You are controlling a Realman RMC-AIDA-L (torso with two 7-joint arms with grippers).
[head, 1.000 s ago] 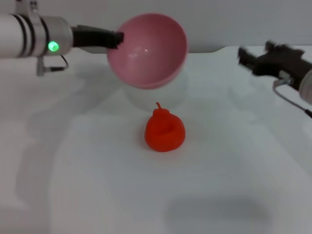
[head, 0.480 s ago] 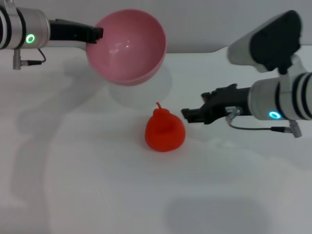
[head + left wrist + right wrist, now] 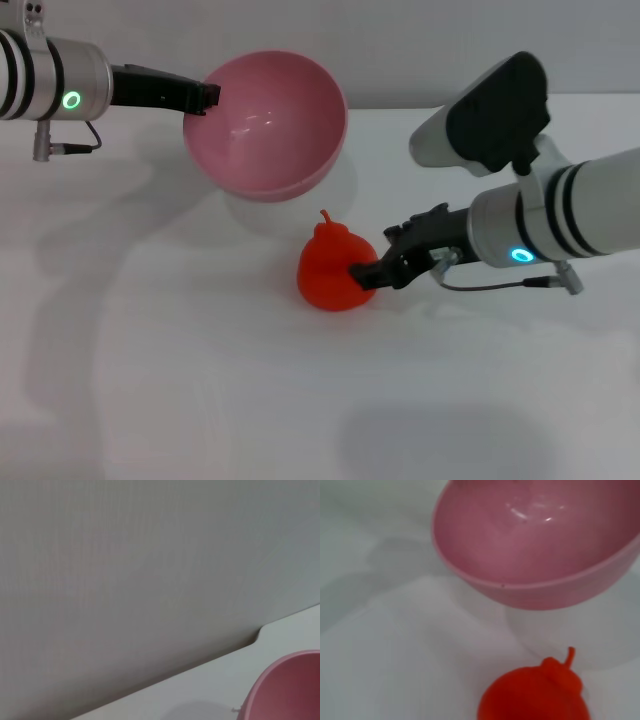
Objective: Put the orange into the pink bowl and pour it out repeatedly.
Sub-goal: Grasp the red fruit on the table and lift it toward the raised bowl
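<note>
Presently: left gripper point(image 3: 205, 97) clamped on rim of tilted, raised bowl point(image 3: 266, 125); right gripper point(image 3: 368, 272) touching orange point(image 3: 335, 267) on table point(image 3: 200, 380); its finger state unclear.

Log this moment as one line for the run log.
left gripper: holds pink bowl by rim, tilted, empty | right gripper: at orange, grasp unclear | orange: on table

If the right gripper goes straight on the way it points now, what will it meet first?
Most likely the orange: the right gripper points at its side and is already at it. Actual contact is unclear.
</note>
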